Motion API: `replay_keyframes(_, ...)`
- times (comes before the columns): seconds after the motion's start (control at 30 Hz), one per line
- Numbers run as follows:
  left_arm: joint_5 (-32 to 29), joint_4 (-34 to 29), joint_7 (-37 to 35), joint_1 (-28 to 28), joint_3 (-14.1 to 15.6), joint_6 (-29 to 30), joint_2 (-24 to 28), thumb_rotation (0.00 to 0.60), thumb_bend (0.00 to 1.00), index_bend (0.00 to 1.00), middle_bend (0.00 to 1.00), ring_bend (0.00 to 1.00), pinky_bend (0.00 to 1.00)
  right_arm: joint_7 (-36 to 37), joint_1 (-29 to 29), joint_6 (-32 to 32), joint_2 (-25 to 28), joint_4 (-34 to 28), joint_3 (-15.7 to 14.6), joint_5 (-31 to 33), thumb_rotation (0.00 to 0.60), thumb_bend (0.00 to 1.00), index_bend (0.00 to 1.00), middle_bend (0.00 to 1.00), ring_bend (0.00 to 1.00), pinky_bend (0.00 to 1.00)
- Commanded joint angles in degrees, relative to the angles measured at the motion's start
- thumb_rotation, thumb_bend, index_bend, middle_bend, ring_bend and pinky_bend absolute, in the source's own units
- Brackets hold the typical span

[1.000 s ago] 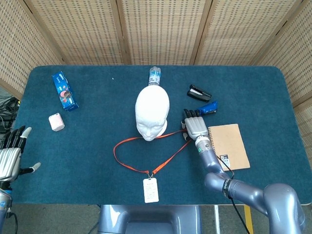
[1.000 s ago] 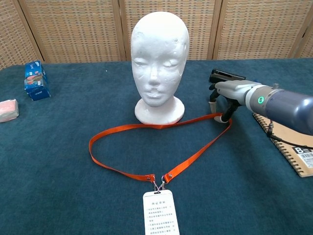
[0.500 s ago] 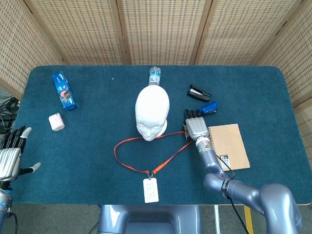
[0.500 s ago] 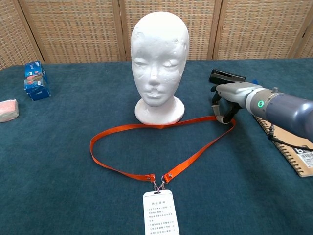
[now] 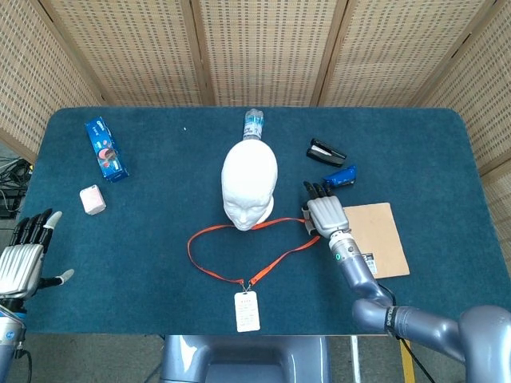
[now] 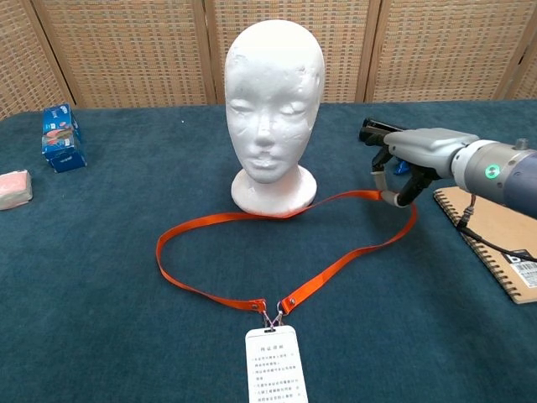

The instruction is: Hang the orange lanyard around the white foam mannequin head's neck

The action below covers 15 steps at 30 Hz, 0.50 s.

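Two hands: both of the robot's hands are in view, only one at work.
Right hand [image 6: 401, 172]: pinches the far-right bend of the orange lanyard [image 6: 252, 220] in its fingertips, with that bend lifted off the cloth; it sits at about 3 o'clock from the white foam mannequin head [image 6: 273, 109].
Left hand [image 5: 24, 259]: held with fingers spread and holding nothing, off the table's near-left edge, at about 8 o'clock from the head.
Lanyard: a loop lying mostly flat on the blue tablecloth [image 5: 160, 263] in front of the head, one strand brushing the front of the neck base; its white ID badge [image 6: 276, 366] lies at 6 o'clock, near the front edge.
Mannequin head: upright at table centre, facing the robot, nothing around its neck.
Nearby: spiral notebook [image 5: 379, 239] beside the right wrist; black stapler [image 5: 326, 150] at 2 o'clock.
Progress: early, by my reading. The loop is gripped; raising it over the crown and lowering it to the neck remains.
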Motion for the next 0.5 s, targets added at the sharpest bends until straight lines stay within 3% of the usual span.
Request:
replay_keyframes(0.03,0.4,-0.7,-0.7,-1.2,-0.5,-1.1,-0.4,0.600,0.00,0.00,0.00,0.00,0.00,1.7,-2.3,2.1,4.0,-5.4,-1.2,-2.5,0.600,0.69,0.68,0.04,0.00,0.00)
replay_keyframes(0.3,-0.7,-0.8,0.2,-8.5,-4.0,-8.5,-3.9,0.600,0.00,0.02,0.00,0.00,0.00,3.0,-4.1,3.0,7.3,-10.3,-2.7,-4.7,0.600,0.69,0.69,0.04,0.00,0.00)
replay_keyframes(0.5,-3.8,2.4,2.3,-15.7,-7.0,-15.7,-10.2,0.600,0.16,0.22,0.00,0.00,0.00,4.1,-4.2,2.3,8.3,-11.8,-2.8,-5.4,0.600,0.69,0.69,0.04,0.00,0.00)
